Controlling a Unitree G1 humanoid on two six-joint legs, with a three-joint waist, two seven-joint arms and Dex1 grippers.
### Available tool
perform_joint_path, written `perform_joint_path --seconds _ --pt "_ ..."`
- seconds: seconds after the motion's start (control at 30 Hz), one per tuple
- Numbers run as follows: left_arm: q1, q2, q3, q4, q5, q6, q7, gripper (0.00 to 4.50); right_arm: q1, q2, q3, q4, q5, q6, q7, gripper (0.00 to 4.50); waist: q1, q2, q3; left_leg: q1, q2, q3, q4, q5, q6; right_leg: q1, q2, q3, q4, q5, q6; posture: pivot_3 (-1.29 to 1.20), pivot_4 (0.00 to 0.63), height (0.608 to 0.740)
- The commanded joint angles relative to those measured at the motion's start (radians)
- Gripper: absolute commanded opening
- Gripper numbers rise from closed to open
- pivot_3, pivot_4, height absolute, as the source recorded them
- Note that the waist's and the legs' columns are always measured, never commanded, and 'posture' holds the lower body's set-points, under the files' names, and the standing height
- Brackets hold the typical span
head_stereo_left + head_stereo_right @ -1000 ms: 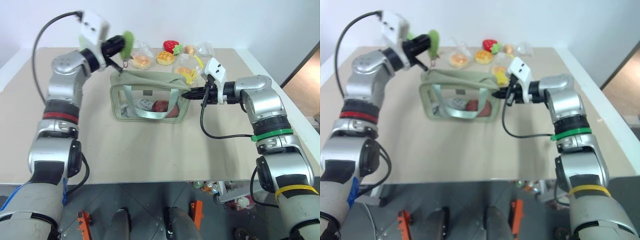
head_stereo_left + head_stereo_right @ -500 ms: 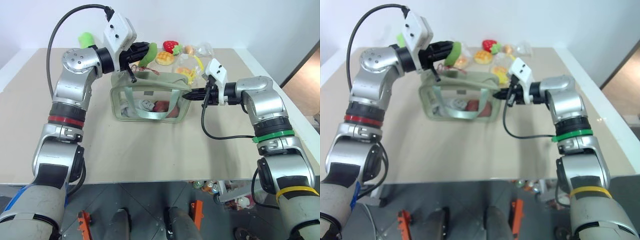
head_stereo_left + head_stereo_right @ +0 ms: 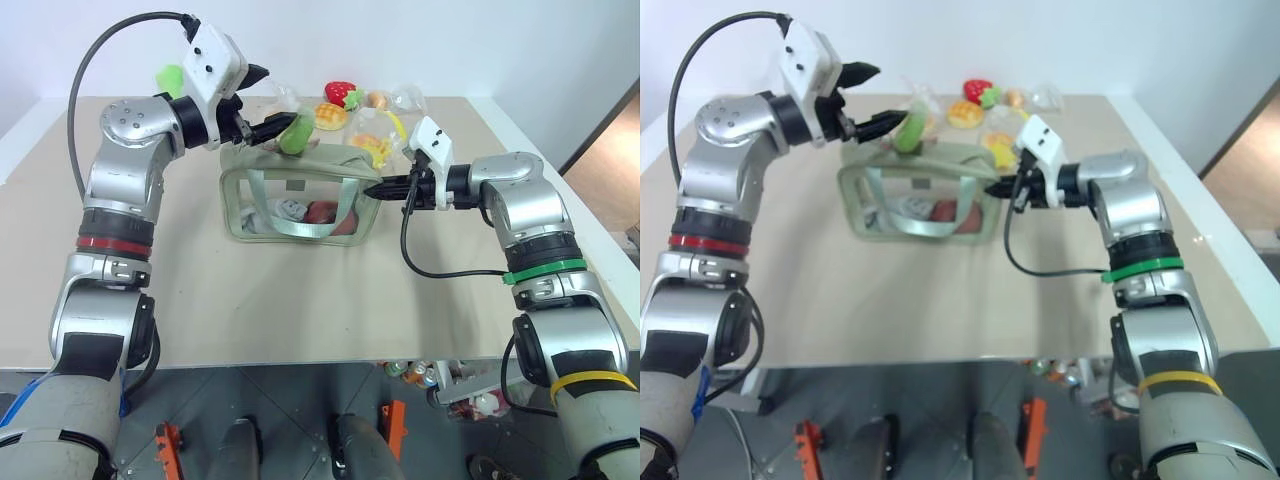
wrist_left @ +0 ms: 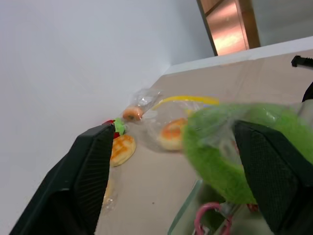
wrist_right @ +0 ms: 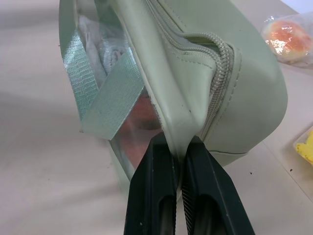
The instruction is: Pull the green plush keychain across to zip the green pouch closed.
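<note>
The left gripper (image 3: 268, 103) is seen with its two black fingers spread apart – the small lime-green fuzzy plush keychain (image 3: 295, 135) sits just past the tips, not clamped. In the left wrist view the keychain (image 4: 234, 147) lies between the spread fingers (image 4: 90, 171), a pinkish clasp (image 4: 211, 220) below it. The keychain's long axis is tilted, upper end toward the robot's right, lower end down to the pouch top. It hangs over the top edge of the boxy sage-green fabric pouch with clear window (image 3: 295, 195), left of the middle of the zipper line. The pouch stands upright on the beige table (image 3: 300, 300), long axis running left to right, green strap handle (image 3: 300, 228) draped over the window. At the right end, fabric is pinched by the right gripper (image 3: 378, 189) – fingers (image 5: 156, 196) clamped tight on the pouch's end seam. Behind the pouch, clear bags of toy bread (image 3: 330, 115) and a red toy strawberry (image 3: 343, 93) are seen.
</note>
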Motion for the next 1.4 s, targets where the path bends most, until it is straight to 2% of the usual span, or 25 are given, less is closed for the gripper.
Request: perform_joint_path --seconds 0.03,0.2,0.4,0.53,0.63,0.83,1.03,1.4 --pt "0.009 0.056 0.038 -0.071 -0.027 0.011 -0.042 3.75 -0.033 -0.003 -0.01 0.008 -0.003 -0.011 0.003 0.0 -0.001 0.0 0.0 0.0 0.0 0.0 0.0 0.0 0.0 0.0 0.0 0.0 0.0 0.0 0.0 0.0 0.15 0.74" --pt "0.092 0.159 0.048 -0.201 -0.093 0.101 -0.172 3.75 -0.041 0.0 -0.008 0.016 -0.007 -0.017 0.01 0.0 -0.006 0.0 0.0 0.001 0.001 0.0 -0.002 0.0 0.0 -0.001 0.001 0.0 0.0 0.0 0.0 0.0 0.15 0.74" --pt "0.119 0.207 0.142 -0.231 -0.162 0.165 -0.144 3.75 -0.044 0.004 -0.004 0.019 -0.011 -0.02 0.015 0.0 -0.001 0.0 0.0 0.0 0.001 0.0 0.001 0.0 0.0 0.0 0.0 0.0 0.001 -0.003 -0.004 0.0 0.15 0.74" --pt "0.215 0.235 0.205 -0.26 -0.239 0.235 -0.168 3.75 -0.047 0.007 -0.002 0.019 -0.014 -0.02 0.019 0.0 -0.002 0.0 0.0 0.001 0.001 0.0 0.0 0.0 0.0 0.0 0.001 0.001 0.001 -0.002 -0.004 0.0 0.15 0.74" --pt "0.287 0.246 0.198 -0.236 -0.212 0.23 -0.157 3.75 -0.047 0.01 -0.002 0.019 -0.015 -0.02 0.02 0.0 -0.002 0.0 0.0 0.002 0.001 0.0 0.0 0.0 0.0 0.0 0.001 0.0 0.003 -0.002 -0.004 0.0 0.15 0.74" --pt "0.357 0.208 0.182 -0.195 -0.2 0.216 -0.142 3.75 -0.046 0.013 -0.002 0.015 -0.016 -0.017 0.022 0.0 -0.001 0.0 0.0 0.001 0.001 0.0 0.0 0.0 0.0 0.0 0.001 0.0 0.003 -0.003 -0.005 0.0 0.15 0.74" --pt "0.348 0.152 0.172 -0.147 -0.197 0.204 -0.125 3.75 -0.039 0.01 -0.004 -0.003 -0.015 -0.008 0.024 0.0 -0.001 0.0 0.0 0.002 0.001 0.0 0.0 0.0 0.0 0.0 0.001 0.0 0.003 -0.003 -0.005 0.0 0.15 0.74" --pt "0.325 0.108 0.167 -0.074 -0.201 0.21 -0.118 3.75 -0.026 -0.003 -0.013 -0.032 -0.012 0.011 0.017 0.0 0.0 0.0 0.0 0.001 0.001 0.0 0.0 0.0 0.0 0.0 0.001 0.0 0.003 -0.002 -0.004 0.0 0.15 0.74"
